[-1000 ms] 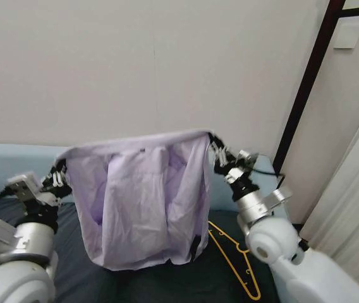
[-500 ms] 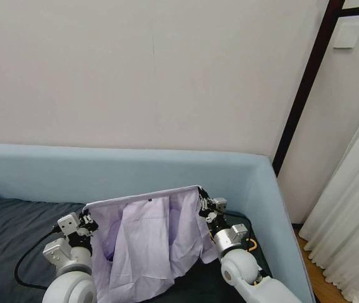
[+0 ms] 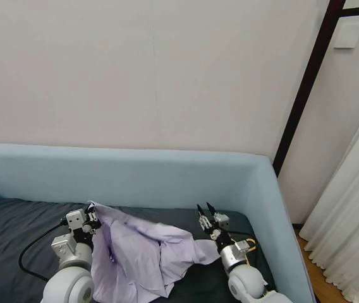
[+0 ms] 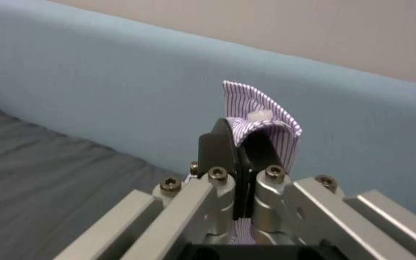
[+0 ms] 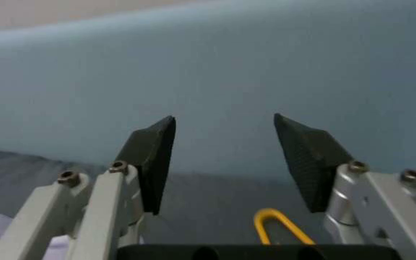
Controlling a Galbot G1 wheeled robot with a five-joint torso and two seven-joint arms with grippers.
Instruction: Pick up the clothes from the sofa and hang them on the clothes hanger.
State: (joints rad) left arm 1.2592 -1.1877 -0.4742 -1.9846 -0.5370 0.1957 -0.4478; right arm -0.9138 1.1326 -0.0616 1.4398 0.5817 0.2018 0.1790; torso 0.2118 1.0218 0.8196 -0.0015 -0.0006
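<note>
while the left gripper (image 3: 93, 218) clamps one shirt (image 3: 143, 251), the right gripper (image 3: 203, 209) has jaws wide near one hanger (image 5: 272, 211).

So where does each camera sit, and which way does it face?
Head: on the robot's head, looking forward and down at the sofa; both arms show, left gripper shut on the shirt, right gripper open.
Left wrist: on that arm, faces the sofa's back past fingers pinching the shirt.
Right wrist: on that arm, faces the sofa's back past open fingers and the hanger.
All three share the sofa's back.
</note>
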